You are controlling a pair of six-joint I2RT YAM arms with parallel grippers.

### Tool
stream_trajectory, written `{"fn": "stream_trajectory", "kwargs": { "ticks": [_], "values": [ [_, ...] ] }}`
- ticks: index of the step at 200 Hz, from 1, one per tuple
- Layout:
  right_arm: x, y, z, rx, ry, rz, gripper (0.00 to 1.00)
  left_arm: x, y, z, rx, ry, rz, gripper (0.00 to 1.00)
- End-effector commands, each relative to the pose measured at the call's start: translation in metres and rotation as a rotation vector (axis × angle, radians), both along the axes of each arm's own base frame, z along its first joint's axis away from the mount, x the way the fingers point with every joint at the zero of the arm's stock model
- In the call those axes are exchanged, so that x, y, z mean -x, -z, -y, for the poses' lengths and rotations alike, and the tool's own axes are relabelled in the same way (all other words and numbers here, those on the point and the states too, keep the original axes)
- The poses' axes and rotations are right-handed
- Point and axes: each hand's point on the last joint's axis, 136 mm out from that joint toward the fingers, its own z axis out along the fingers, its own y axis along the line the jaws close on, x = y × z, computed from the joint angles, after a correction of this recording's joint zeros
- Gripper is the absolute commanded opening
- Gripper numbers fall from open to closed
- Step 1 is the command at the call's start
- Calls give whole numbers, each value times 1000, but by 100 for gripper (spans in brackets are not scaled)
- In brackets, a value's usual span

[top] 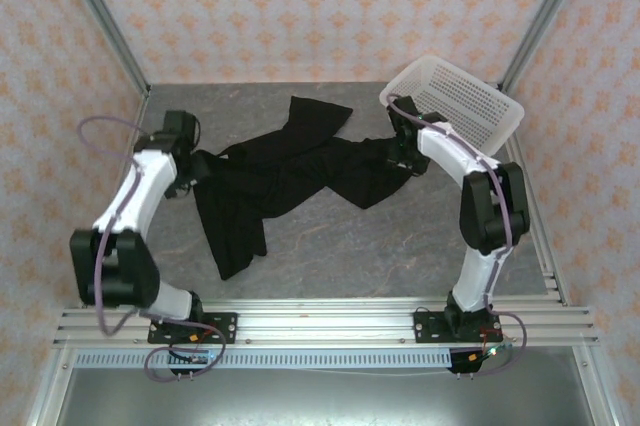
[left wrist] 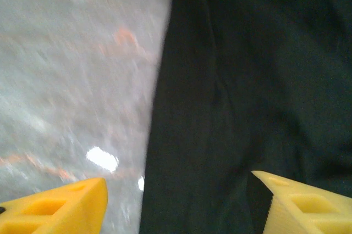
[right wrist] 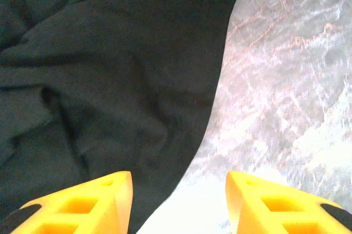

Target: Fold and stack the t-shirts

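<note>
The black t-shirt (top: 290, 174) lies crumpled and stretched across the middle of the grey table, plain black side showing, no print visible. My left gripper (top: 196, 168) hovers at the shirt's left end; its yellow fingers (left wrist: 60, 206) stand wide apart over the cloth edge (left wrist: 231, 96), nothing held. My right gripper (top: 402, 158) is at the shirt's right end. Its yellow fingers (right wrist: 82, 204) are also spread, straddling the cloth edge (right wrist: 110, 80) with bare table on the right.
A white perforated basket (top: 455, 101) sits tilted at the back right corner, just behind the right arm. Patterned walls and metal posts (top: 100, 16) close in the table. Grey tabletop (top: 350, 246) lies bare in front of the shirt.
</note>
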Motion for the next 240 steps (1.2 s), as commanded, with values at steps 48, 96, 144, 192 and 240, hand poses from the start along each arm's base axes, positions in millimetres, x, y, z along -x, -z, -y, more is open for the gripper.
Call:
{"fn": "stream_trajectory", "kwargs": {
  "ticks": [48, 96, 144, 192, 240],
  "values": [
    [20, 25, -84, -296, 39, -58, 49, 56, 79, 43, 160, 29, -227, 71],
    [22, 59, -97, -277, 66, -138, 44, 63, 86, 34, 104, 40, -267, 37],
    [37, 73, -88, -237, 73, -168, 43, 80, 60, 17, 17, -36, -286, 43],
    [33, 64, -88, -201, 23, -145, 44, 106, 57, 53, 100, -8, -269, 75],
    [31, 63, -93, -216, 13, -147, 44, 119, 87, 65, 62, 21, -324, 69]
  ]
}}
